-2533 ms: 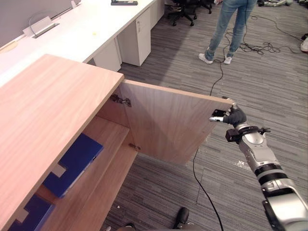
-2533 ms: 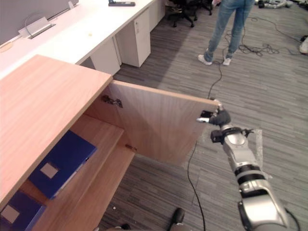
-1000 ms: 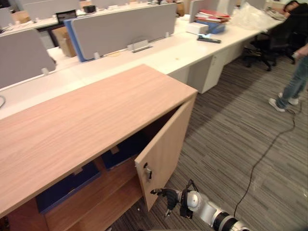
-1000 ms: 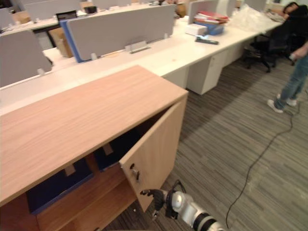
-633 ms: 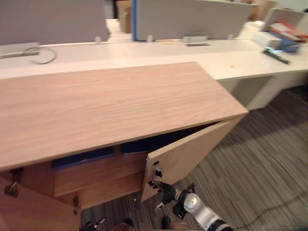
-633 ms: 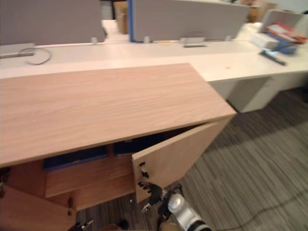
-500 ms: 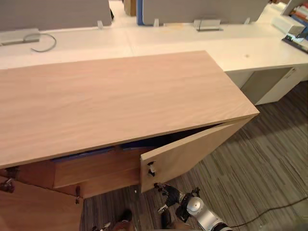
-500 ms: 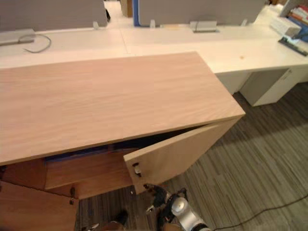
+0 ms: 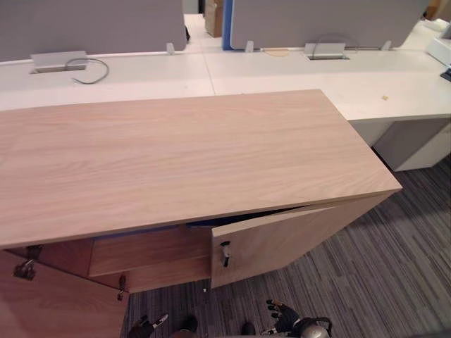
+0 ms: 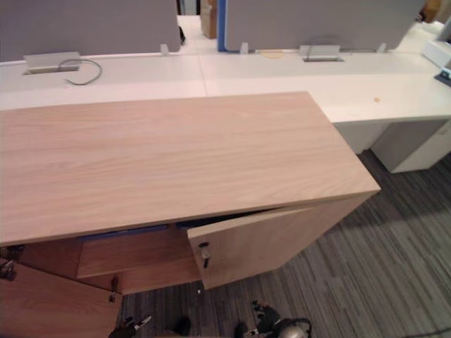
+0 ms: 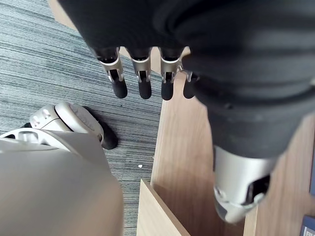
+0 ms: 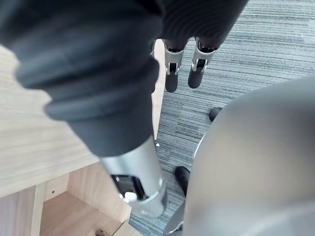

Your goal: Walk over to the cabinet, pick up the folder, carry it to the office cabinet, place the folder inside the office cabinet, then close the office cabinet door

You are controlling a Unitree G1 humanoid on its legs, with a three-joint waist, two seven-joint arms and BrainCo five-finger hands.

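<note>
The office cabinet [image 9: 183,155] was seen from above, its broad wooden top taking up the middle of the head views. Its right-hand door [image 9: 296,232] was nearly closed, left only slightly ajar, with a small dark lock [image 9: 225,251] near its free edge. The left-hand door [image 9: 49,303] was swung open toward 7 o'clock. The folder [image 10: 123,232] was seen as a thin blue strip inside the cabinet, just under the front edge of the top and above the wooden shelf; how it lay could not be told.

The right hand [image 9: 284,318] was held low just right of 6 o'clock, in front of the nearly closed door and apart from it, above the grey striped carpet [image 9: 394,282]. In its wrist view its fingers [image 12: 172,78] were straight and spread, and nothing was held.

The left hand [image 11: 162,34] was hung over the carpet beside the edge of the open door; its fingers [image 11: 141,83] were straight and apart, and nothing was gripped.

Behind the cabinet, at 12 o'clock, a long white counter [image 9: 282,70] was backed by grey partition screens [image 9: 91,24].
</note>
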